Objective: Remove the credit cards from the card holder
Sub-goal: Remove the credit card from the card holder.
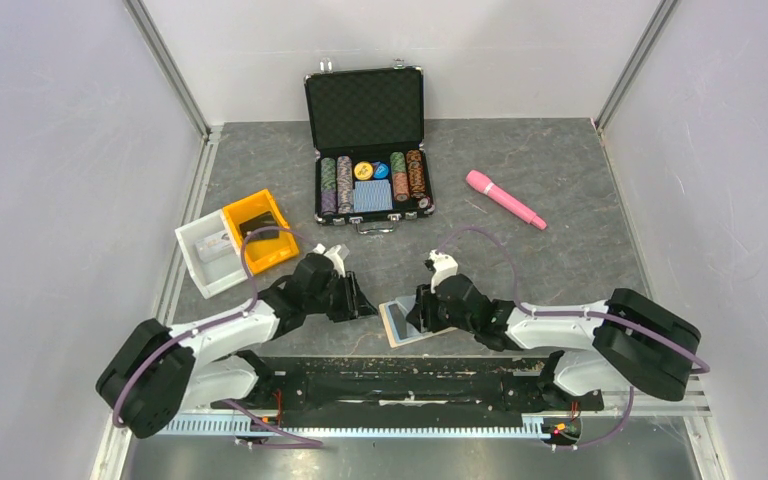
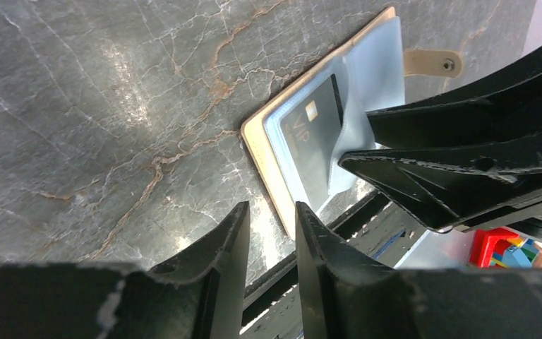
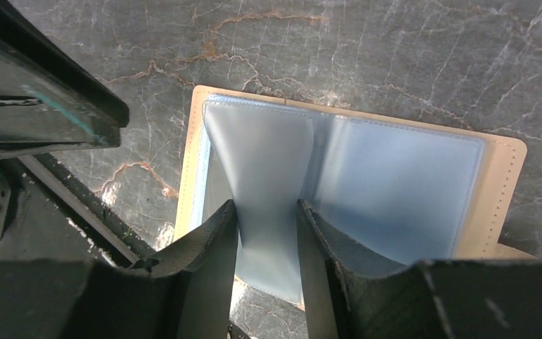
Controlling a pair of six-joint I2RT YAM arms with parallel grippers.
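Observation:
The tan card holder (image 1: 397, 323) lies open near the table's front edge, blue-grey plastic sleeves up. In the left wrist view (image 2: 265, 152) a dark card (image 2: 314, 138) marked VIP sits inside a sleeve, and the closing tab (image 2: 430, 63) sticks out at the far side. My right gripper (image 1: 415, 312) is over the holder (image 3: 395, 183), and its jaws (image 3: 268, 208) are closing on one sleeve leaf, which is lifted and curled between them. Its fingers (image 2: 459, 176) also show in the left wrist view. My left gripper (image 1: 368, 303) hovers just left of the holder, narrowly open (image 2: 272, 212) and empty.
An open black poker-chip case (image 1: 370, 150) stands at the back centre. A pink pen-like object (image 1: 505, 198) lies at the back right. A yellow bin (image 1: 258, 230) and a white bin (image 1: 208, 255) sit at the left. The black front rail (image 1: 390, 370) runs just below the holder.

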